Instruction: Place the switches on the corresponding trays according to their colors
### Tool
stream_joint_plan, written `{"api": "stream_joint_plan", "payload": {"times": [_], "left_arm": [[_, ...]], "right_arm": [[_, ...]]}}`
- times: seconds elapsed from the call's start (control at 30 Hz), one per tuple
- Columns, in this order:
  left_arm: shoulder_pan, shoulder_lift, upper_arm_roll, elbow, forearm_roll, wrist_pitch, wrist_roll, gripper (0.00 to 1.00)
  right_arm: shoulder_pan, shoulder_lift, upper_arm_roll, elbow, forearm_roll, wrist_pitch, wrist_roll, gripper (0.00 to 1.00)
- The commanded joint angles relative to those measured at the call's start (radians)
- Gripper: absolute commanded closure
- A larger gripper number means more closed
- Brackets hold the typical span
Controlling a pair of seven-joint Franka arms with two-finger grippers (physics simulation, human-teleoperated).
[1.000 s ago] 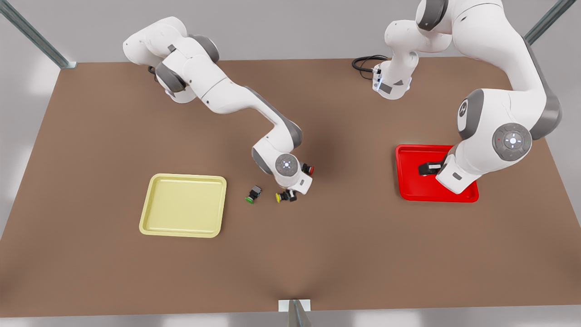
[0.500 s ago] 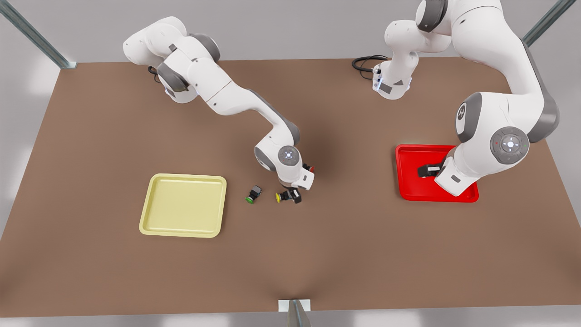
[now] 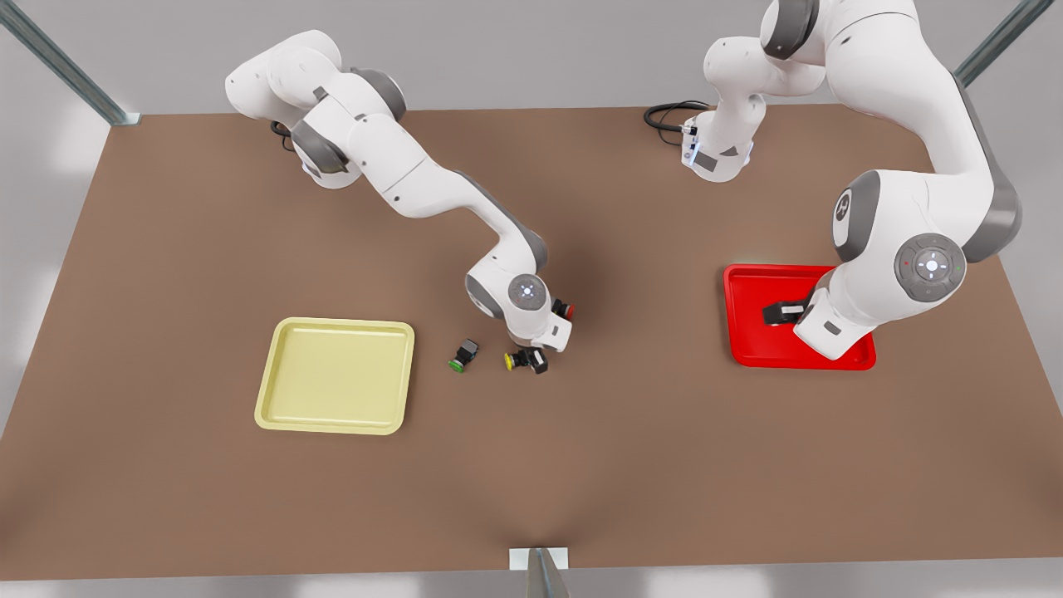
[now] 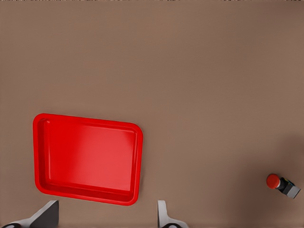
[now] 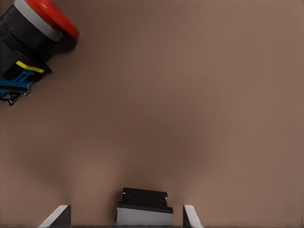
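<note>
Body of yellow switch [image 3: 523, 360] half hidden between right pincer [image 5: 126, 216] fingers.

three switches [image 3: 521, 360] between two trays [image 3: 334, 375] – all on table [image 3: 581, 465]

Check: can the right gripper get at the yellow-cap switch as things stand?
Probably yes. The right gripper sits low over the yellow-cap switch, fingers open, the dark body between them. The red-cap switch and green-cap switch lie apart, so nothing blocks it. The left gripper waits over the red tray.
</note>
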Motion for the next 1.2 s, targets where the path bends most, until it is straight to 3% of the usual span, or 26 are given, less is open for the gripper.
{"api": "stream_joint_plan", "payload": {"times": [0.0,0.2,0.5,0.8,1.17], "left_arm": [[0.000,0.000,0.000,0.000,0.000,0.000,0.000,0.00],[-0.002,-0.015,0.006,-0.014,0.018,-0.008,0.005,0.00],[-0.006,-0.046,-0.006,-0.008,0.011,0.002,-0.011,0.00],[-0.012,-0.049,-0.008,-0.008,-0.004,0.003,-0.012,0.00],[-0.012,-0.048,-0.008,-0.008,-0.003,0.003,-0.012,0.00]], "right_arm": [[0.001,0.000,0.000,0.000,0.000,0.000,0.001,0.27],[0.004,-0.002,-0.002,-0.006,0.000,-0.011,0.015,0.28],[0.005,-0.008,-0.003,-0.006,0.000,-0.017,0.018,0.40],[0.005,-0.005,-0.008,-0.008,-0.001,-0.011,0.022,0.41],[0.005,-0.005,-0.009,-0.008,0.000,-0.011,0.019,0.51]]}}
